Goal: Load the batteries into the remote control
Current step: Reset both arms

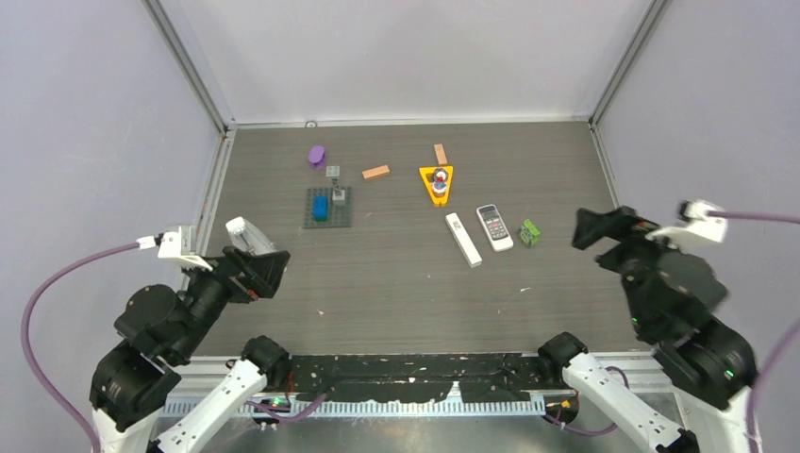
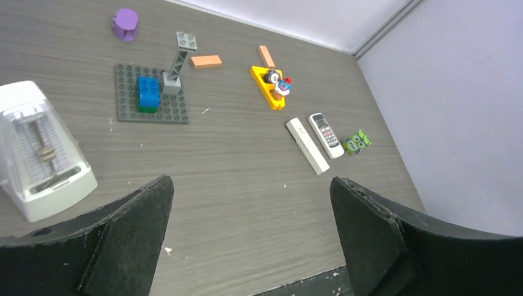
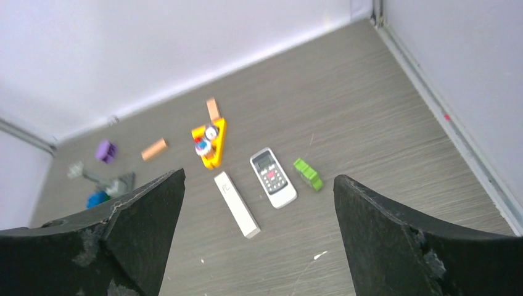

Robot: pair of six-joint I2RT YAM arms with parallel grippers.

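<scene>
The remote control (image 1: 493,226) is white with a dark keypad and lies face up right of centre; it also shows in the left wrist view (image 2: 325,134) and the right wrist view (image 3: 272,177). A long white bar (image 1: 462,239) lies just left of it. Small toy figures seem to sit on a yellow triangular piece (image 1: 438,197) behind them; dark and red-blue tops show (image 2: 277,81), too small to tell apart. My left gripper (image 1: 264,269) is open and empty at the near left. My right gripper (image 1: 599,228) is open and empty, right of the remote.
A white metronome (image 1: 247,234) stands beside the left gripper. A grey baseplate (image 1: 341,219) holds a blue brick (image 1: 321,208). A purple piece (image 1: 316,156), two orange-brown blocks (image 1: 375,172) (image 1: 440,153) and a green toy (image 1: 530,232) lie around. Walls enclose three sides.
</scene>
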